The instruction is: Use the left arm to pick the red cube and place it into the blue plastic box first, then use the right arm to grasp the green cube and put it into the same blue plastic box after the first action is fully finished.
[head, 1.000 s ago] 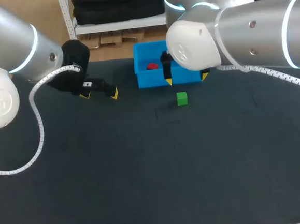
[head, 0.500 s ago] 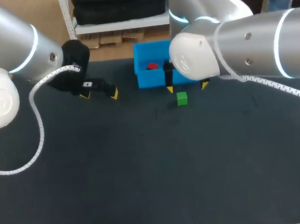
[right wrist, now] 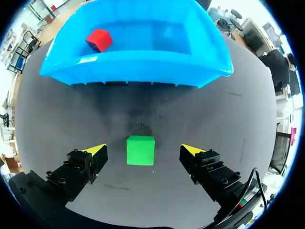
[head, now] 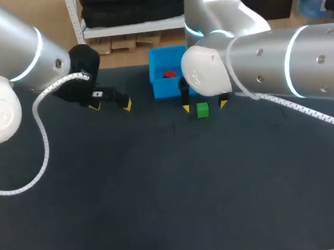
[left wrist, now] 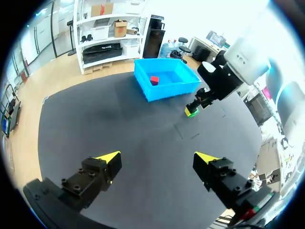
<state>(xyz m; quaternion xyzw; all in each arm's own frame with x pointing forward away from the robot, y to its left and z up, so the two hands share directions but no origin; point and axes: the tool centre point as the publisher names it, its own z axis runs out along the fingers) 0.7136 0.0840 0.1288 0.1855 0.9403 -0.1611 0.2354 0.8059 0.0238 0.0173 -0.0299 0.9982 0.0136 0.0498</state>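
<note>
The red cube (head: 169, 74) lay inside the blue box (head: 167, 91), on its floor, in the half nearer the robot's left side. The box stood open side up near the far edge of the dark bench (head: 160, 189).

The green cube (head: 202, 110) sat flat on the bench just in front of the box's near wall, not touching it. The right claw (right wrist: 144, 150) was down around this cube. Its two yellow-tipped fingers (right wrist: 90, 160) stood spread apart, one on each side. A strip of bare bench showed between each tip and the cube, so neither finger touched it. In the right wrist view the cube was centred between the tips, and the box with the red cube lay straight ahead. The right arm (head: 266, 65) came in from the right side of the head view. Its bulky white wrist hid the right part of the box there.

The left claw (head: 112, 105) was well away to the left of the box, over the bench, with its fingers wide apart and nothing between them. In the left wrist view only bare bench showed between its tips, with the box, the green cube and the right claw farther ahead. The left arm (head: 11, 56) came in from the left, with a white coiled cable (head: 41, 140) hanging along it.
</note>
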